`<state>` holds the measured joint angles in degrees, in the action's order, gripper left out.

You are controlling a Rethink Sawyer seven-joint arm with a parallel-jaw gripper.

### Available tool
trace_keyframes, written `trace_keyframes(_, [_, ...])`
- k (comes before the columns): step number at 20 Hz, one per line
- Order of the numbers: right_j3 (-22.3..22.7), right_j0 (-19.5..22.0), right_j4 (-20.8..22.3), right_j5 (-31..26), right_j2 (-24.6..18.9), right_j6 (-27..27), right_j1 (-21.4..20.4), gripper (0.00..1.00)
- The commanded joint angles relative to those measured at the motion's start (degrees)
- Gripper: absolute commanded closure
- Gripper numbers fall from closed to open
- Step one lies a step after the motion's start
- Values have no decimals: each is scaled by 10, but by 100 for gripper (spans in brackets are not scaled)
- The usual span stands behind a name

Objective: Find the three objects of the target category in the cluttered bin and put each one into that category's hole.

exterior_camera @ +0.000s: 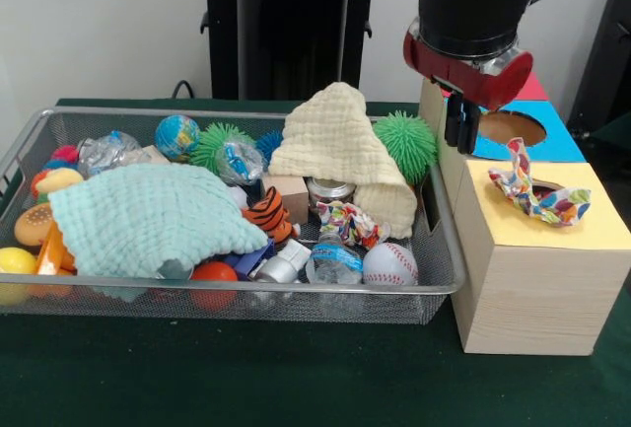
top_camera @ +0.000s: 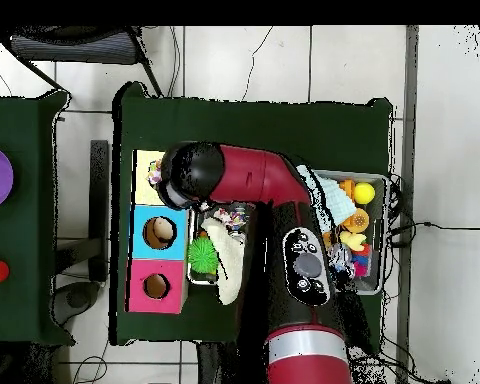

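Noting a crumpled white cloth (exterior_camera: 537,193) with bright dots on the yellow box (exterior_camera: 552,235), over its hole. My gripper (exterior_camera: 461,127) hangs at its 11 o'clock; it is closed and empty.

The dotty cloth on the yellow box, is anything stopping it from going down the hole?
Nothing visible blocks it. The dotty cloth lies half over the hole in the yellow box, hanging on the rim. The gripper hovers just above and behind.
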<state>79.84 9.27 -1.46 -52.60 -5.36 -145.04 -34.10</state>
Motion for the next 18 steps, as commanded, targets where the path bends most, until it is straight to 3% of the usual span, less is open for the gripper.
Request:
trace_keyframes(1, [31,23,-12,99,-81,46,33,100])
trace_keyframes(7, [63,22,-22,137,-97,18,42,100])
trace_keyframes(12, [87,16,-26,135,-91,1,31,100])
trace_keyframes(18, [72,-1,-4,132,-65,-9,44,100])
